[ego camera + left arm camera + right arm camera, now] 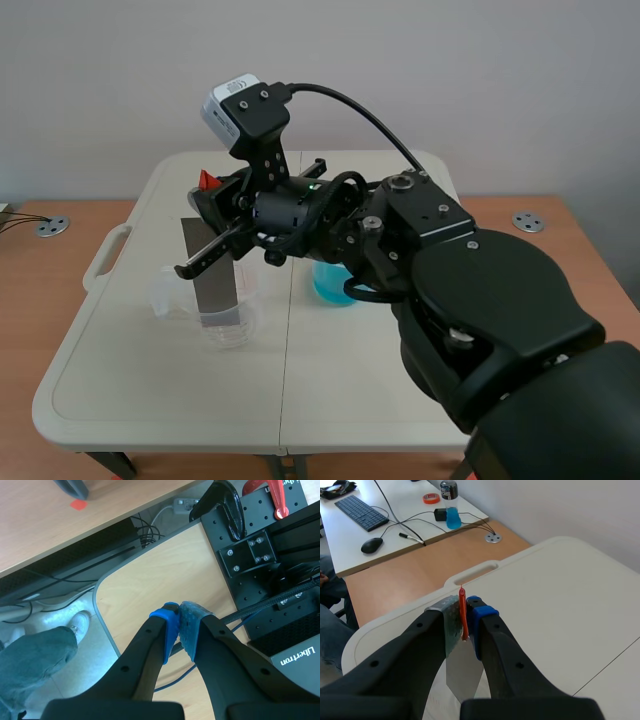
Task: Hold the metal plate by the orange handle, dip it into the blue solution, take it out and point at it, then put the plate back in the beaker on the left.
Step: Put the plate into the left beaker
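The flat grey rectangular metal plate (215,275) hangs upright from its thin orange handle (463,615), which is clamped between the padded fingers (427,645) of the right gripper (213,205). The plate's lower end is seen inside the clear glass beaker (238,335) on the left side of the cream folding worktop (330,390); whether it touches the bottom cannot be told. The smaller beaker of blue solution (328,288) stands near the worktop's middle, partly hidden under the right arm, which is stretched across from the right. The left gripper (179,617) is held well away beyond the worktop, its fingers pressed together on nothing. Whether the plate is being drawn out or set back cannot be judged from this moment alone, but the risks are alike in both cases. Only a narrow strip of handle is gripped, so the plate could pivot or slip if it is jolted. If it is moved sideways before its lower edge is clear of the rim, the light beaker could be dragged or tipped. The blue beaker lies close beneath the forearm and could be knocked and spilled by a low pass.
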